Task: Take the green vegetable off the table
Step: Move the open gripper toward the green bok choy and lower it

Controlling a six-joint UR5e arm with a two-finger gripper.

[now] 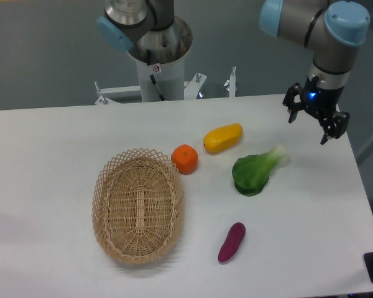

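Note:
The green vegetable (256, 171) lies on the white table (50, 161), right of centre, its dark leaves toward the front and its pale stalk pointing back right. My gripper (307, 128) hangs above the table's back right corner, up and to the right of the stalk, well apart from it. Its two black fingers are spread and nothing is between them.
A yellow oblong fruit (223, 137) and an orange (184, 158) lie left of the vegetable. A purple eggplant-like piece (232, 242) sits nearer the front. A wicker basket (138, 206) stands to the left. The robot's base column (158, 62) rises behind the table.

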